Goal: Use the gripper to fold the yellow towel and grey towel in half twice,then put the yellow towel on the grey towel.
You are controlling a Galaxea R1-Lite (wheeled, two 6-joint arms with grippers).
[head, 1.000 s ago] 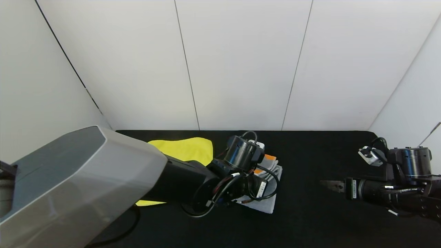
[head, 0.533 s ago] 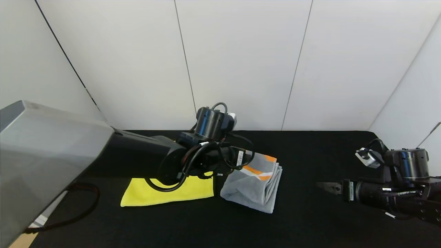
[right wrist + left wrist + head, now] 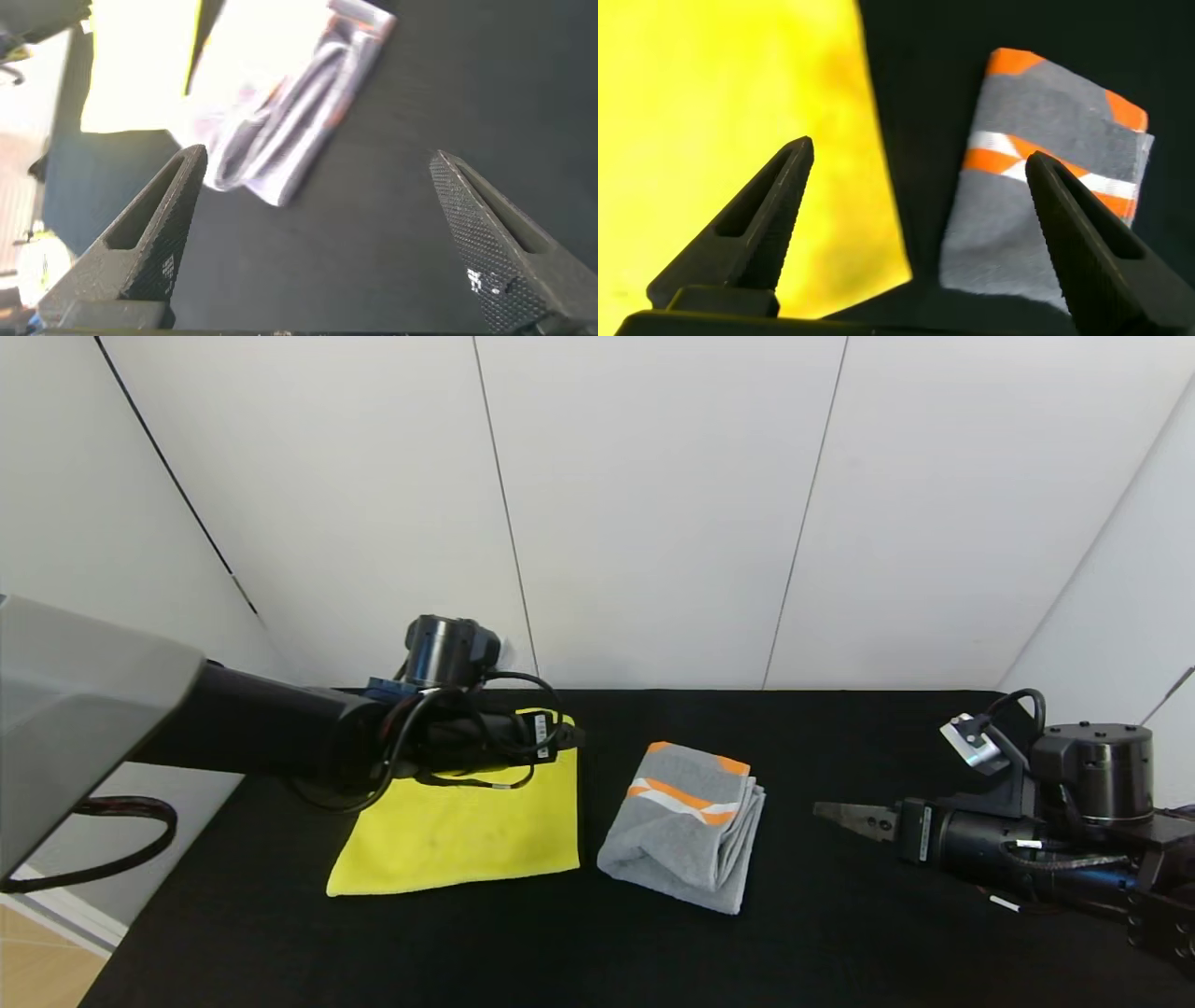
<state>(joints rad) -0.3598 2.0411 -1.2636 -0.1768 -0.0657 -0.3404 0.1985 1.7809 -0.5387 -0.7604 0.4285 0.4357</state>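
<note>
Jaws of both grippers stand wide apart and hold nothing: left gripper hangs over the far right corner of the yellow towel, right gripper is moving in from the right, well above the table, well apart from the grey towel. Towels, two: one yellow, lying flat on the left of the black table; one grey, folded, orange and white stripes upward, just beside the yellow one, apart.
</note>
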